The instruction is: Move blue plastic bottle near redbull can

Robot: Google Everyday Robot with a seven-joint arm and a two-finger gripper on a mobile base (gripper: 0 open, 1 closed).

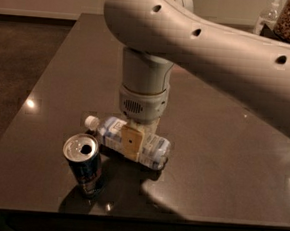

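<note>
View: camera view, the only one.
Gripper (132,144): lower centre of frame, hanging straight down from the arm (200,46); clenched on the blue plastic bottle (108,133) at mid-body, with one tan pad (131,141) on the near side.
Bottle place: lower centre, lying on its side low over the table (218,143); cannot tell if it rests on the surface or is just clear of it.
Can place: redbull can (83,164) upright, lower left, just beside the bottle's cap end; touching or not, cannot tell.
Step in hand (judged): set the bottle down beside the can; nearly done.
Doing it well: lower straight down and go no further left, or the cap end may tip the can. Release only once the bottle lies flat, since a round body may roll.
Long axis: roughly level, running from left to lower right across the frame.
Pointing: white cap to the left, base to the right.
</note>
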